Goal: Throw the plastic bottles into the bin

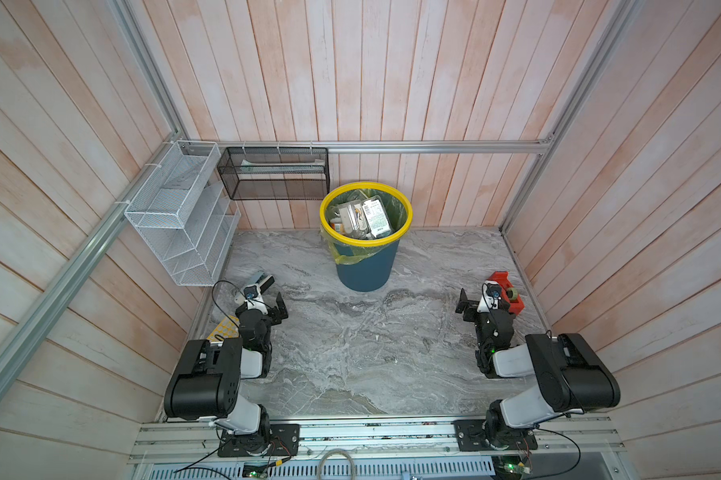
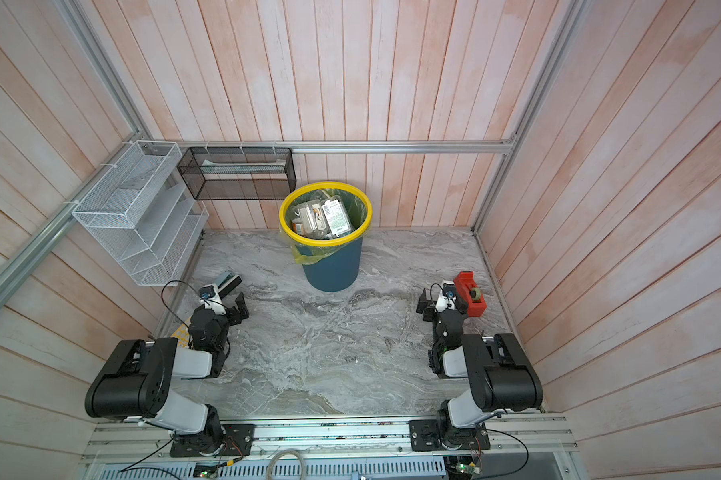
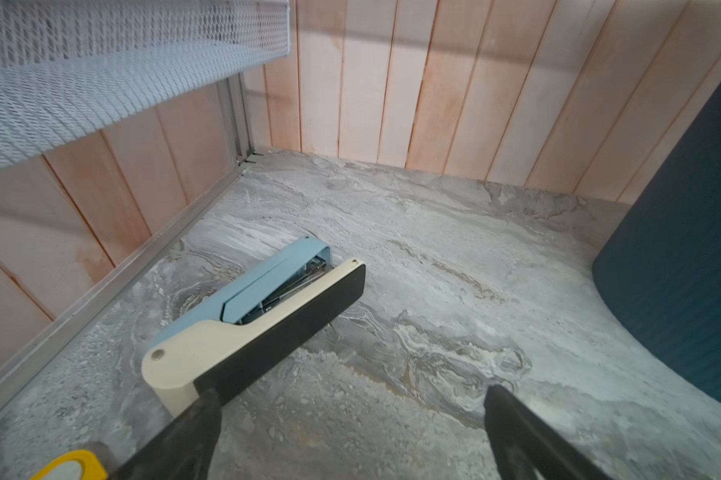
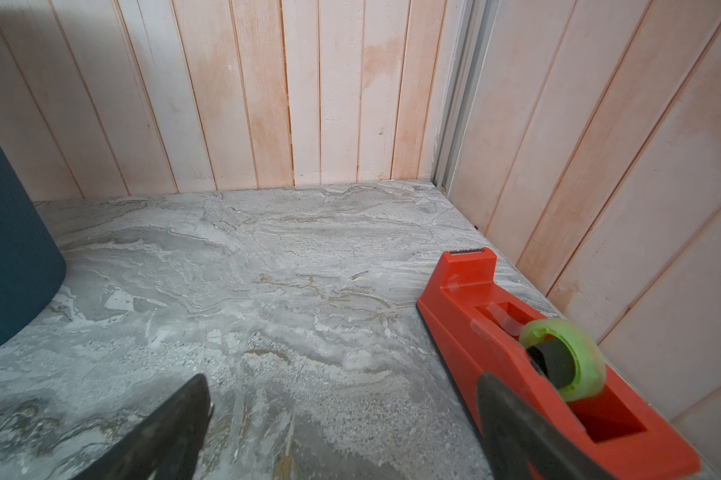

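Note:
The bin (image 1: 365,270) (image 2: 331,270), dark teal with a yellow rim and a yellow-green liner, stands at the back middle of the marble table. Plastic bottles (image 1: 363,218) (image 2: 323,218), mostly clear with white labels, lie piled inside it up near the rim. My left gripper (image 1: 283,311) (image 3: 352,395) hovers low at the table's left side, open, with only bare table between its fingers. My right gripper (image 1: 463,306) (image 4: 344,382) hovers low at the right side, also open and empty. The bin's wall (image 3: 682,249) (image 4: 5,249) shows at the edge of both wrist views.
A blue and cream stapler (image 3: 259,307) (image 1: 263,280) lies just ahead of the left gripper. A red tape dispenser (image 4: 516,353) (image 1: 506,291) sits beside the right gripper by the wall. A yellow calculator (image 1: 225,328) lies under the left arm. A white wire rack (image 1: 180,216) and a black mesh basket (image 1: 273,172) hang on the walls.

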You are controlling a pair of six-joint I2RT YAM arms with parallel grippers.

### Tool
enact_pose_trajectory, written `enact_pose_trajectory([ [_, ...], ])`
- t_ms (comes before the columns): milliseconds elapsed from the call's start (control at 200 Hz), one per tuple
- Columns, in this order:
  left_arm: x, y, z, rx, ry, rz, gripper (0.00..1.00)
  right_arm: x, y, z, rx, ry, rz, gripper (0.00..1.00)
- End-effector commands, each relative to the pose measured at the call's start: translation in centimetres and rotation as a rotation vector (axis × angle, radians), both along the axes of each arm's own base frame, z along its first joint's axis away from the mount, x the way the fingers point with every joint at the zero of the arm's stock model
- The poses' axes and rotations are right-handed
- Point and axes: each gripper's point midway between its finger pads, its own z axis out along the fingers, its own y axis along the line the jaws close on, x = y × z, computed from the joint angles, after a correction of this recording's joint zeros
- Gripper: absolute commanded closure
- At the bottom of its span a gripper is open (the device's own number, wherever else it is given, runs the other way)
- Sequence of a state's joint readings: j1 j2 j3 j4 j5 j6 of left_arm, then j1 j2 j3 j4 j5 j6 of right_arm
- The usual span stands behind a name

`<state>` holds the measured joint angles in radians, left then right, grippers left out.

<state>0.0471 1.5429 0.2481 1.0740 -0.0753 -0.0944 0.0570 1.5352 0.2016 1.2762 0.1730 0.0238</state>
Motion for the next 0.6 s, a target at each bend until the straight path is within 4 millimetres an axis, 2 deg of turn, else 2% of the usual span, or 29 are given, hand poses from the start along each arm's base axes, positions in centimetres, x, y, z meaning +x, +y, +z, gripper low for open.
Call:
enact_pose_trajectory([
  [0,0.82,-1.1,2.63,0.005,-0.108,-0.069,0.0,0.47,0.04,0.91,0.011,-0.031,0.006,0.0],
  [595,0.92,-1.04,2.41,0.004,-0.085,-0.064,0.0,0.47,0.02,0.93,0.011,-0.032,0.005,0.0],
])
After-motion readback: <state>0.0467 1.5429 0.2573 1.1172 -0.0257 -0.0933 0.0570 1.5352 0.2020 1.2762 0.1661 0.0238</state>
